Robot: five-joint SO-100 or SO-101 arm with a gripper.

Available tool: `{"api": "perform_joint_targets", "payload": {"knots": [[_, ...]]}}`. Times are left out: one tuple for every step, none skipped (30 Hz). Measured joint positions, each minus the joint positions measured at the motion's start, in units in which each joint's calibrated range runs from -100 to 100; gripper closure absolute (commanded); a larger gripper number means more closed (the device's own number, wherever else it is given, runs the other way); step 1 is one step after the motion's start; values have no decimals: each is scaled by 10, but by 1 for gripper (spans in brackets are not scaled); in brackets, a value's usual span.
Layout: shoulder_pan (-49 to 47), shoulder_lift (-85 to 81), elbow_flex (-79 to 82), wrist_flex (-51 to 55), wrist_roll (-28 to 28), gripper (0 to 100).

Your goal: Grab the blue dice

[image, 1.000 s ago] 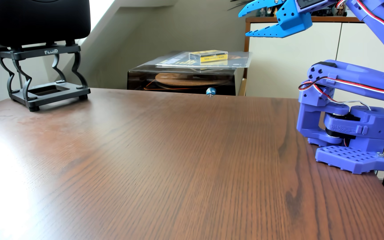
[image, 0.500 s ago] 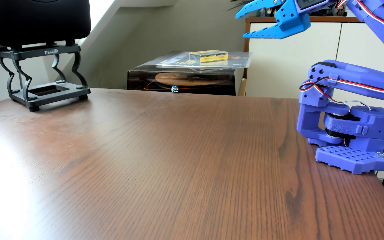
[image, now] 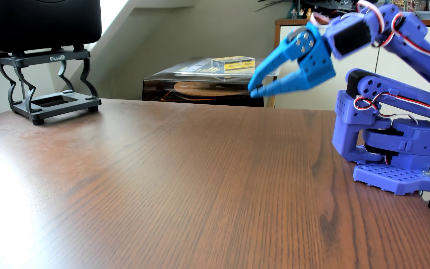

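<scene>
The blue dice is out of view; nothing on the brown table (image: pixel 183 168) shows it. My bright blue gripper (image: pixel 253 91) hangs in the air above the table's far edge, right of centre, and points down to the left. It is blurred by motion. Its two fingertips meet at the tip with nothing visible between them, and a wedge-shaped gap remains nearer the base. The purple arm and its base (image: pixel 395 165) stand at the table's right edge.
A black speaker on a black stand (image: pixel 51 85) sits at the far left corner. Behind the far edge stands a turntable under a clear cover (image: pixel 203 90), with a record sleeve and a yellow case (image: pixel 233 62) on top. A white cabinet (image: pixel 312 85) stands behind the arm.
The dice rolled left along the far edge and is now gone from sight. The gripper swung down and left from the top of the frame, and its jaws closed from wide open.
</scene>
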Motion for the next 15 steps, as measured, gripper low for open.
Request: {"api": "perform_joint_targets", "payload": {"knots": [[-1,-2,13,0,0,97],[-1,-2,22,0,0,97],[-2,-2,32,0,0,97],[-3,-2,40,0,0,97],[-3,-2,49,0,0,97],[0,-2,58,0,0,97],[2,-2,65,0,0,97],[4,-2,70,0,0,97],[5,-2,78,0,0,97],[5,-2,85,0,0,97],[4,-2,93,0,0,97],[4,-2,98,0,0,97],[4,-2,100,0,0,97],[4,-2,100,0,0,97],[8,-2,100,0,0,97]]}}
